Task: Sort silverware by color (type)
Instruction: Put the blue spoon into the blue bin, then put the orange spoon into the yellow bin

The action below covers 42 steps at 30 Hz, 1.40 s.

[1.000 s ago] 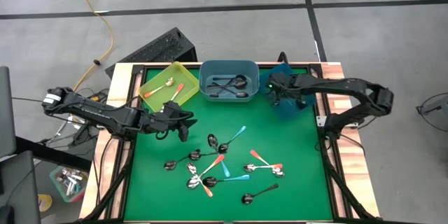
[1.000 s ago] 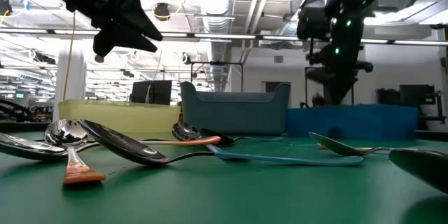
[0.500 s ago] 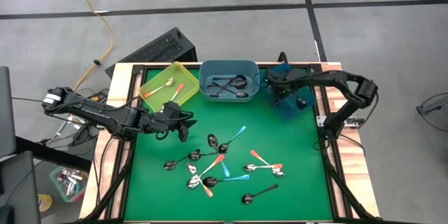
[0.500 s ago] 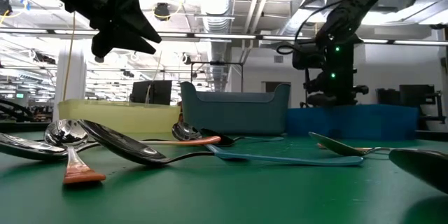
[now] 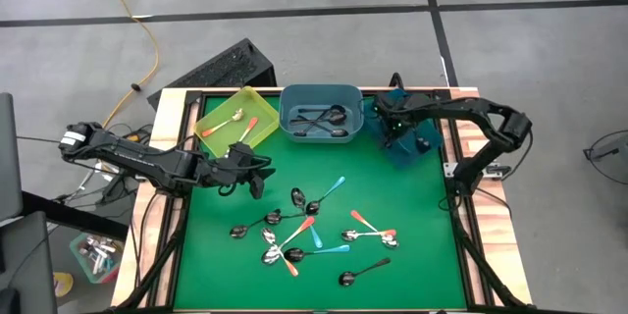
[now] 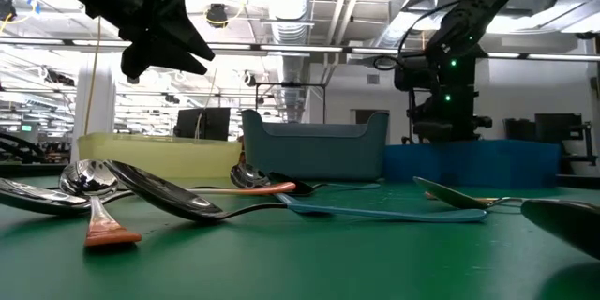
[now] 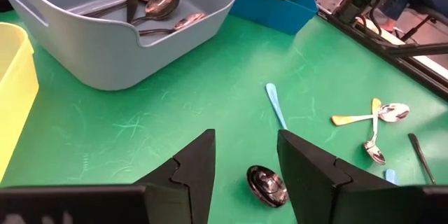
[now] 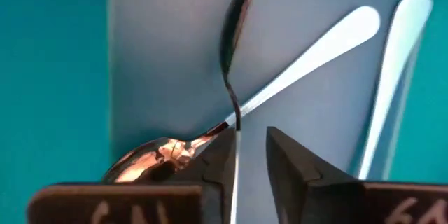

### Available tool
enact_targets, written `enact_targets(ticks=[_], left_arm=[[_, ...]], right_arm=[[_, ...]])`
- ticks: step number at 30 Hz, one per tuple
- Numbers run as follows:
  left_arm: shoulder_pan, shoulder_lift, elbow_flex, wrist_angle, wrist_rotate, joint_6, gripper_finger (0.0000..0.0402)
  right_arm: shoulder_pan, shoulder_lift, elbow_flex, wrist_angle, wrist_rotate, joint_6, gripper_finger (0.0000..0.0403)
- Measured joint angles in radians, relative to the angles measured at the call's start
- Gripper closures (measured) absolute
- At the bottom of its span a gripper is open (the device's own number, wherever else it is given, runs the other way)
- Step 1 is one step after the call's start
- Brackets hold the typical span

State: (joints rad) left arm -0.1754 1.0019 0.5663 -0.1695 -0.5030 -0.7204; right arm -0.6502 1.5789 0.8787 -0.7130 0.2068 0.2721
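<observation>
Though parted only narrowly, right gripper: poised low over the blue bin; thin handle of one spoon upright in the gap, against one finger, not visibly clamped.
Bin floor under it: two light teal handles lying flat.
Left gripper: fingers apart, nothing between them, hovering above the green mat near the yellow bin, a shiny spoon bowl just beneath.
Silverware: mostly loose in an overlapping cluster mid-mat; orange-red, teal and dark handles mixed; a few dark ones in the grey-blue bin, two in the yellow.
Likely handling: light, stiff, slick polished metal; prone to pivot or slide out of a loose pinch.
Where to grip: across the flat of the handle near mid-length, not on the rounded bowl.
Likely snag: crossed handles in the pile, so best to start with an outlying spoon.
</observation>
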Motion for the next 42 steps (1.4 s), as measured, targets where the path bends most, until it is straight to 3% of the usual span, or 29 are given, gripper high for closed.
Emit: enact_targets(ticks=[6,11,18,22,25,30,34,39,42], left_arm=[[0.0,0.0,0.0,0.0,0.001,0.0,0.0264],[0.001,0.0,0.0,0.002,0.035,0.005,0.0264],[-0.007,0.0,0.0,0.003,0.278,0.093,0.0264],[-0.053,0.0,0.0,0.0,0.404,0.137,0.0264],[-0.115,0.0,0.0,-0.032,0.441,0.151,0.0264],[-0.227,0.0,0.0,-0.156,0.434,0.078,0.0264],[-0.328,0.0,0.0,-0.157,0.366,0.044,0.0264],[-0.437,0.036,0.0,-0.136,0.274,0.127,0.0264],[-0.47,0.085,0.0,-0.041,0.212,0.238,0.0264]], right_arm=[[0.0,-0.103,0.0,-0.027,-0.001,-0.011,0.0275],[0.009,-0.267,0.0,-0.043,-0.046,-0.01,0.0267],[0.117,-0.497,0.0,-0.03,-0.22,0.072,0.0267],[0.231,-0.588,0.0,-0.031,-0.233,0.128,0.0267],[0.316,-0.628,0.0,-0.029,-0.234,0.171,0.0267],[0.45,-0.638,0.0,-0.028,-0.214,0.247,0.0267],[0.542,-0.607,0.0,-0.025,-0.169,0.26,0.0267],[0.62,-0.543,0.0,0.005,-0.128,0.262,0.0267],[0.648,-0.496,0.0,0.018,-0.128,0.262,0.0267]])
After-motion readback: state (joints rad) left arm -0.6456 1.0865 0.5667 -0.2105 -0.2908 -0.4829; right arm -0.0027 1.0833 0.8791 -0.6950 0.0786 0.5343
